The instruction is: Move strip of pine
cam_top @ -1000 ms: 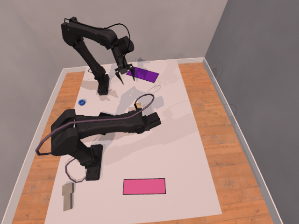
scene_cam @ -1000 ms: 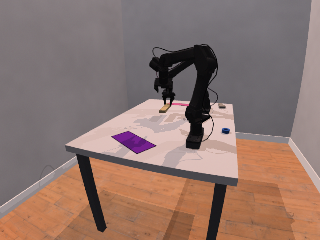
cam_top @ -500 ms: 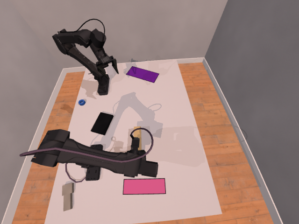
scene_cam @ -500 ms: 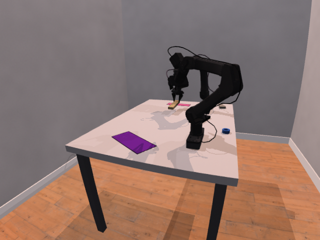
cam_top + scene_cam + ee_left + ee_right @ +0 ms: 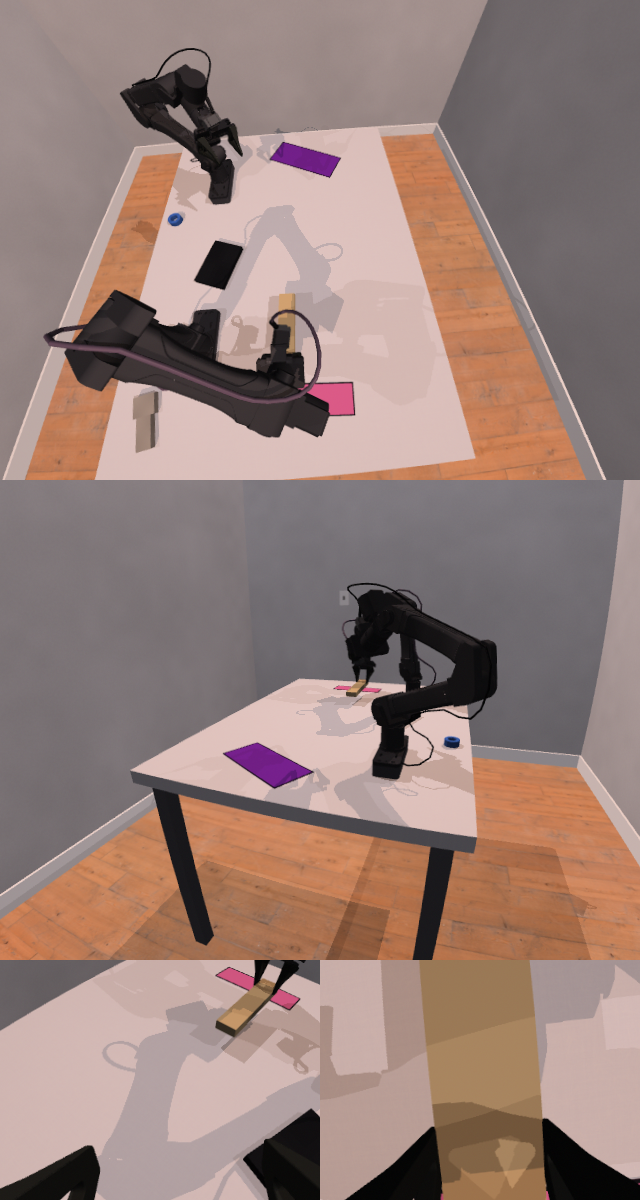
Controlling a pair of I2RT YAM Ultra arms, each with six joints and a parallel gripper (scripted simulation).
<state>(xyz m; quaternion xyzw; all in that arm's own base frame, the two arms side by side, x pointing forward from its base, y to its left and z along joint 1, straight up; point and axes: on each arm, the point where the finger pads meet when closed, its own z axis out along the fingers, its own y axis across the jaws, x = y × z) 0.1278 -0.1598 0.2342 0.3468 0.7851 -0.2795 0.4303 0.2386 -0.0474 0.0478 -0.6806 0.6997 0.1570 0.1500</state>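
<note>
The strip of pine [image 5: 287, 320] is a flat tan slat. My right gripper [image 5: 281, 333] is shut on one end of it and holds it level a little above the table. That gripped end is over the edge of the pink rectangle [image 5: 334, 398]; the rest points away over bare table. The left wrist view shows the strip [image 5: 247, 1007], the right gripper [image 5: 275, 974] and the pink rectangle far off. My left gripper [image 5: 223, 138] is open and empty, near its base.
A purple rectangle [image 5: 305, 159] lies at the far end of the table. A black rectangle [image 5: 218, 264] lies in the middle left. A blue ring [image 5: 178, 219] sits near the left arm's base [image 5: 220, 187]. A grey block [image 5: 145, 419] stands at the near left corner.
</note>
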